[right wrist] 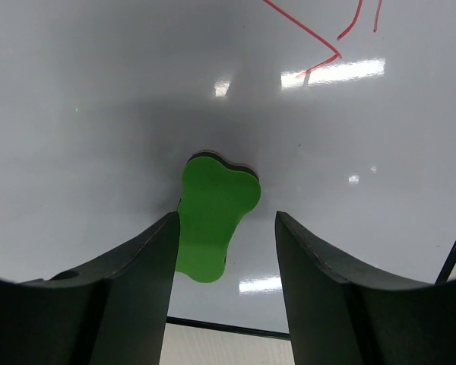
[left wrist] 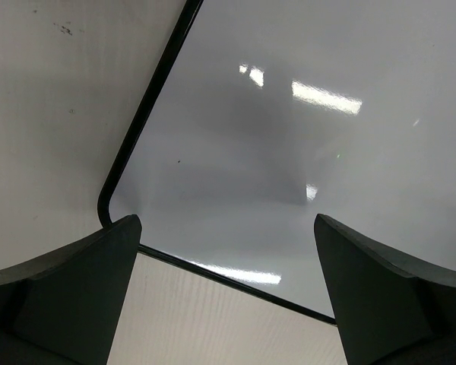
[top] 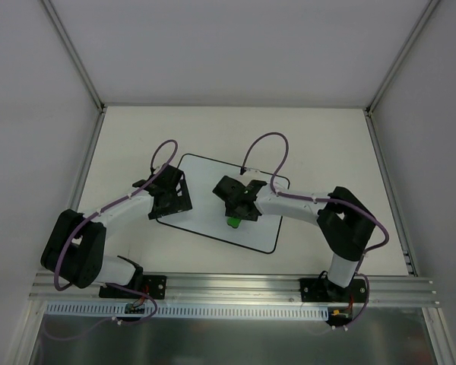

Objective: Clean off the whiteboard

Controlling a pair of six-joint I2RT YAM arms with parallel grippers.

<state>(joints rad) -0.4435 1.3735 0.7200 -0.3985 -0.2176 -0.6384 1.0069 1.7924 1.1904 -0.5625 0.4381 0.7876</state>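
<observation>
Viewing from above, we find the red marks [right wrist: 311, 34] hidden under the right arm, and the wrist view crops them. The whiteboard [top: 205, 205] lies angled on the table [top: 327, 144]. The right gripper [right wrist: 226, 220] straddles the green eraser [right wrist: 213, 228], partly spread, one finger touching it. The left gripper [left wrist: 226, 220] hangs fully spread, empty, over a board corner.

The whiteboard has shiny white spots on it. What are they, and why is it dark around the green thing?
Right wrist view: the spots are light glaring off the glossy whiteboard, one by the red lines; the grey patch around the green eraser is shadow. Left wrist view: similar glare, fainter shadow. Top external view: it looks evenly white.
</observation>
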